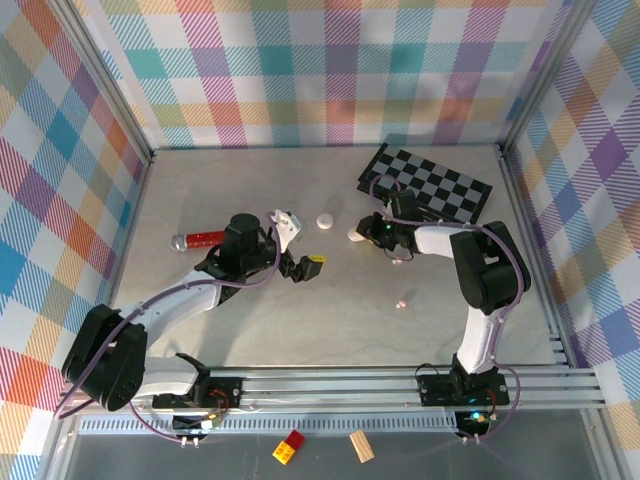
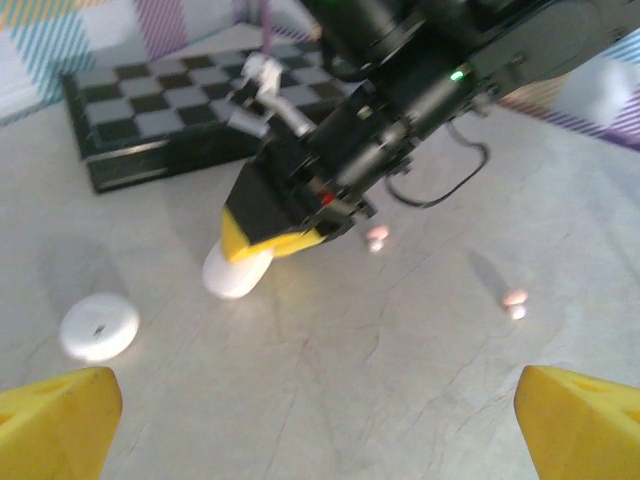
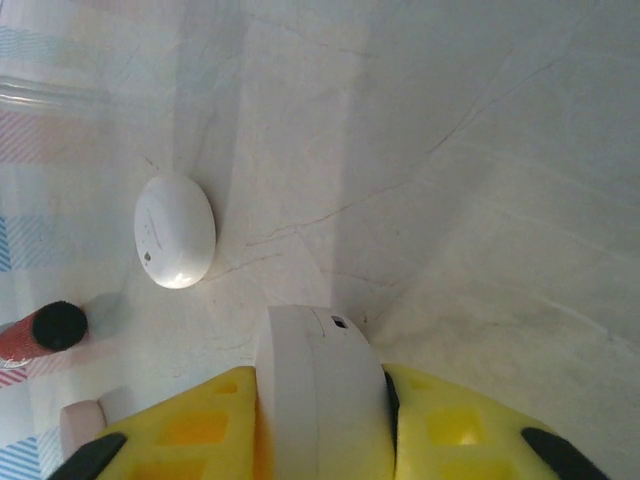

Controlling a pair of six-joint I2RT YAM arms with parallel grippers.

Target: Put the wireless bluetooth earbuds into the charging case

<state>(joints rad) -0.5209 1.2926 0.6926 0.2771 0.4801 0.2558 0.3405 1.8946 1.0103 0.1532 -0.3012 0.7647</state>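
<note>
Right now the right hand [image 1: 372, 233] pinches the white charging case [image 3: 318, 390] near the middle of the worktop [image 1: 300, 330]. Two pink earbuds [image 2: 515, 302] lie loose toward its near edge, closer to this hand than to the spread left hand [image 2: 320, 420].

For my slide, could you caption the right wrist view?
Right gripper clasps a white case; a second case lies beyond.

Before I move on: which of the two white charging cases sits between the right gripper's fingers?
The charging case between the right gripper's yellow fingers, nearer the checkerboard mat. The other case lies loose on the table, touching nothing.
</note>
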